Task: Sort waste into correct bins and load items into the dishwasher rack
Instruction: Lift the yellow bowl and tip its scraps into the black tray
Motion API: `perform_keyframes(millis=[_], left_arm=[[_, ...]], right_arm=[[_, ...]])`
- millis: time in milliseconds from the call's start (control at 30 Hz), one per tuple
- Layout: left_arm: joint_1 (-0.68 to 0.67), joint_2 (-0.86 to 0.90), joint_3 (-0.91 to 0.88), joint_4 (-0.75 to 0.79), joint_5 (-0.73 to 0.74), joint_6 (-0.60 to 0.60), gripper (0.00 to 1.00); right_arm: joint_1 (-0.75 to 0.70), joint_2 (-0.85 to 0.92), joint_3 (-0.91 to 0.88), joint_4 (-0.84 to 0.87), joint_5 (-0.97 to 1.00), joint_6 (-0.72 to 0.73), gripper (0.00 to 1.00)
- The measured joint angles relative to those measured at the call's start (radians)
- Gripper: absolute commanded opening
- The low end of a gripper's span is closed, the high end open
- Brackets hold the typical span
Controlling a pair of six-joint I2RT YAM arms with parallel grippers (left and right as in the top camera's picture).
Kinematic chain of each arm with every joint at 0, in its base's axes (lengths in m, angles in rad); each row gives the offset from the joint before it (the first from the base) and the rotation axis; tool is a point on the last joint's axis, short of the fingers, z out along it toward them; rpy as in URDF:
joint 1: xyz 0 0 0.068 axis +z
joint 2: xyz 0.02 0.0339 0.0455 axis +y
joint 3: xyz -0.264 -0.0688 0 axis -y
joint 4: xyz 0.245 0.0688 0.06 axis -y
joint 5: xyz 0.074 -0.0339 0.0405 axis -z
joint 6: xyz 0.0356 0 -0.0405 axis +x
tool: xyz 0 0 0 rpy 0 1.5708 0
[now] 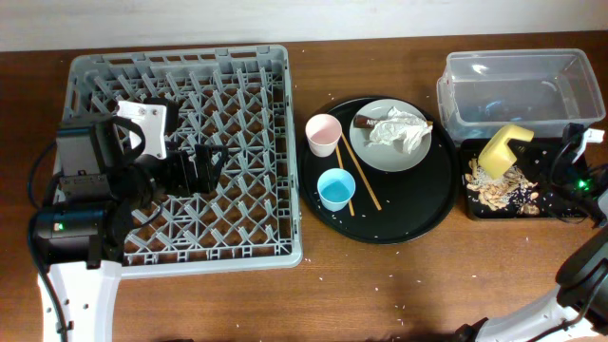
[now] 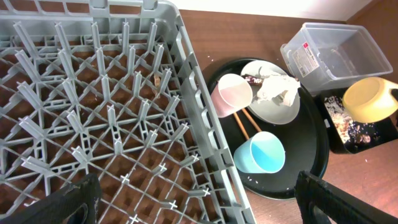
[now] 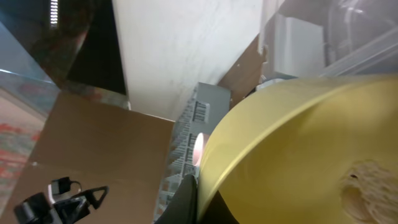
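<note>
The right gripper (image 3: 200, 198) pinches the tilted bowl (image 1: 504, 149) by its rim, tray (image 1: 549, 152) beneath it. A slipping rim could drop the bowl or fling scraps (image 1: 496, 188) onto the table (image 1: 380, 285). The left gripper (image 2: 199, 200) hangs wide open and empty above the rack (image 2: 205, 118).

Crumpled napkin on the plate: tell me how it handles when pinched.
The crumpled napkin looks soft and light, so it probably collapses when pinched. Lying loose on the plate, it likely lifts freely; the brown wrapper beside it might come along.
</note>
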Motion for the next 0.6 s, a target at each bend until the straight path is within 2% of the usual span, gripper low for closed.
perform_keyframes(millis=[133, 200, 300, 367, 467, 533, 600], left_arm=[[0.0, 0.0, 0.0, 0.0, 0.0, 0.0, 0.99], [0.0, 0.0, 0.0, 0.0, 0.0, 0.0, 0.99], [0.0, 0.0, 0.0, 0.0, 0.0, 0.0, 0.99], [0.0, 0.0, 0.0, 0.0, 0.0, 0.0, 0.99], [0.0, 0.0, 0.0, 0.0, 0.0, 0.0, 0.99], [0.0, 0.0, 0.0, 0.0, 0.0, 0.0, 0.99], [0.0, 0.0, 0.0, 0.0, 0.0, 0.0, 0.99]], right_arm=[[-0.005, 0.0, 0.0, -0.013, 0.019, 0.008, 0.04], [-0.005, 0.0, 0.0, -0.069, 0.013, -0.036, 0.04], [-0.002, 0.0, 0.0, -0.082, 0.051, -0.027, 0.04], [0.001, 0.0, 0.0, -0.093, 0.132, 0.042, 0.04], [0.013, 0.0, 0.0, -0.101, 0.122, 0.022, 0.04], [0.022, -0.006, 0.002, -0.151, 0.05, -0.037, 0.04], [0.067, -0.077, 0.01, -0.271, 0.153, -0.069, 0.04]])
